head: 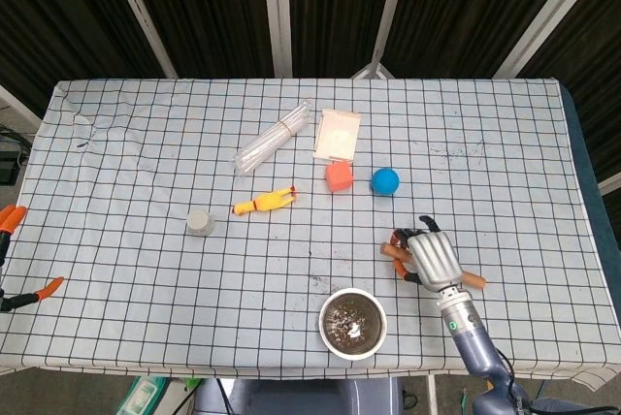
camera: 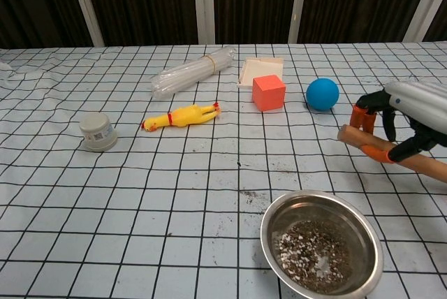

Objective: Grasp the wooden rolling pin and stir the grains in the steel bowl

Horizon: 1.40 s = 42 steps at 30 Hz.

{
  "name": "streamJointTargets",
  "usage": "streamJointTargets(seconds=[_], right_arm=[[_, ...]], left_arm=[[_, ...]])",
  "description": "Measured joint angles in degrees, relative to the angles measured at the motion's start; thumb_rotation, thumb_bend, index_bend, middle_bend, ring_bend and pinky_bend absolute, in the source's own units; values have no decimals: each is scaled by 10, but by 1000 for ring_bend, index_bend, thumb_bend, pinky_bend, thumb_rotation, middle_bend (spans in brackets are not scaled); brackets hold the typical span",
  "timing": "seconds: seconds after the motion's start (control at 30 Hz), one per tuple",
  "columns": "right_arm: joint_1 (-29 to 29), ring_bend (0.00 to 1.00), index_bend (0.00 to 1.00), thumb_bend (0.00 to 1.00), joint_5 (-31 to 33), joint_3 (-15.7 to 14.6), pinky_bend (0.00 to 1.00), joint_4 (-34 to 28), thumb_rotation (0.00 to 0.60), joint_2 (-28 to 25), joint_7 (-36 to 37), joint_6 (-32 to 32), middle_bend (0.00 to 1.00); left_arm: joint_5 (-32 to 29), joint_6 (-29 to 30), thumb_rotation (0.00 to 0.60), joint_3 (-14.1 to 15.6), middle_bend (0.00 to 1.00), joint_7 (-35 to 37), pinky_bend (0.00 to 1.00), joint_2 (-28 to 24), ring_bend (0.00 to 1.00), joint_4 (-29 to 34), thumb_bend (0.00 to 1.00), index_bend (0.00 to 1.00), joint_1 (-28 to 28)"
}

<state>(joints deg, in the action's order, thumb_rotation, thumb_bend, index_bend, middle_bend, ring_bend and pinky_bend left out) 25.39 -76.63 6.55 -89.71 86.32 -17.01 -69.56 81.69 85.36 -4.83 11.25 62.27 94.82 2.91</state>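
While I watch both cameras, the biggest thing before me is the table (head: pixel 126 192), covered in a white cloth with a black grid that wrinkles toward its far left corner. Taking the steel bowl (camera: pixel 322 245) as my landmark: it is round, shiny-walled, and sits at the near edge, with dark speckled grains (camera: pixel 312 249) lying across its bottom and a few crumbs scattered on the cloth just beyond it.

Beyond the bowl and to its right, my right hand (head: pixel 434 256) has its grey back turned up and its orange-tipped fingers (camera: pixel 359 117) curled around the wooden rolling pin (camera: pixel 353 136), a smooth brown cylinder. In the chest view the pin's free end tilts up, off the cloth, pointing left; its other end runs out under the palm to the right. The forearm rises from the near edge, right of the bowl.

Farther beyond the bowl lie a bundle of clear plastic tubes (head: pixel 275 137), a flat pale card (head: pixel 337 134), a yellow rubber chicken (camera: pixel 181 115), a matte blue ball (camera: pixel 322 93), an orange cube (camera: pixel 269 92), and, well to the bowl's left, a small grey tub (camera: pixel 97 131).

My left hand shows only at the left edge of the head view.
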Motion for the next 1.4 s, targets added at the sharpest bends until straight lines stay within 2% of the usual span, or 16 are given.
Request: streamJointTargets(seconds=[0.23,0.53,0.7,0.9,1.07,1.4], right_arm=[[-1,610,822,527,0,27,223,-38,600,-35,78,-4,587],[-12,615,827,526,27,68,240,-106,600,-93,244,7,593],[-21,615,829,527,11,78,240,-130,600,-112,349,8,593],[-30,615,832,526,-46,79,240,-130,600,-92,415,-35,595],[-37,615,833,527,-86,73,240,-100,600,-57,453,-78,596],[-52,619,839,527,-135,54,240,-92,600,-37,513,-133,599]], left_arm=[[1,3,600,-1,0,0,0,2,0,-1,35,0,-1],[3,5,600,0,0,-3,0,4,0,-1,35,0,-1],[7,9,600,0,0,-7,0,6,0,-1,35,0,-1],[10,14,600,1,0,-6,0,8,0,-2,36,0,-3],[12,18,600,1,0,-3,0,9,0,-4,36,0,-5],[12,20,600,0,0,-8,0,11,0,-5,36,0,-5]])
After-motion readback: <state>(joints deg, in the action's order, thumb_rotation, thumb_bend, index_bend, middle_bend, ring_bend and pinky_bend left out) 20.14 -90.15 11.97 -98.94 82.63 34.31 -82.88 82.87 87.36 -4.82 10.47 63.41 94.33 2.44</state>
